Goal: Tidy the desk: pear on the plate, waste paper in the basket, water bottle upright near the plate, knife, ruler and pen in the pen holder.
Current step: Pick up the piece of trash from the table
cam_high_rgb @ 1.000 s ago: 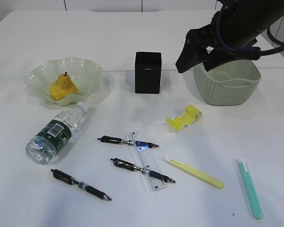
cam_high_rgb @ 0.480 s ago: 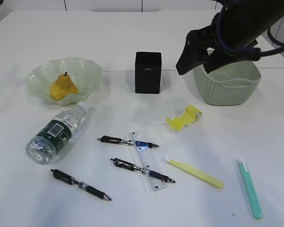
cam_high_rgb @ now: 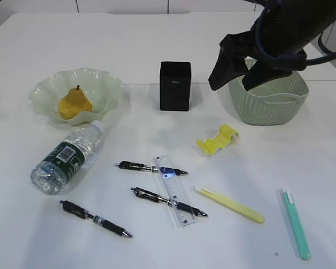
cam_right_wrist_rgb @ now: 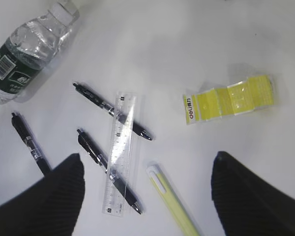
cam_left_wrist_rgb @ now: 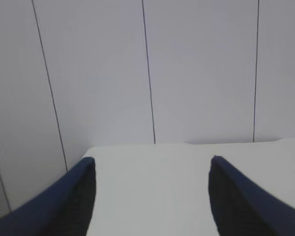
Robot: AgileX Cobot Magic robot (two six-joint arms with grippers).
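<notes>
We find the pear [cam_high_rgb: 74, 104] already sitting in the plate [cam_high_rgb: 47, 87] toward the surface's [cam_high_rgb: 129, 33] left edge, so that step looks done. The water bottle [cam_high_rgb: 67, 157] lies on its side just in front of the plate. The yellow waste paper [cam_high_rgb: 217, 139] rests on the surface in front of the basket [cam_high_rgb: 269, 101], which stands near the back right corner, and the black pen holder [cam_high_rgb: 175, 86] stands at the middle of the back.

Three black pens [cam_high_rgb: 151, 167] and the clear ruler [cam_high_rgb: 173, 190], lying across two of them, are spread along the front, with a yellow knife [cam_high_rgb: 229, 204] and a green knife [cam_high_rgb: 295, 223] toward the front right corner.

Our right hand [cam_right_wrist_rgb: 147, 182] hangs high above the surface in front of the basket, released and holding nothing, its wrist camera looking down on the paper and pens. Our left hand [cam_left_wrist_rgb: 152, 196] is also released and empty, facing a wall off at the surface's far edge.

We judge the next move calls for bringing the left hand in over the surface's left side, while the right hand stays put.
</notes>
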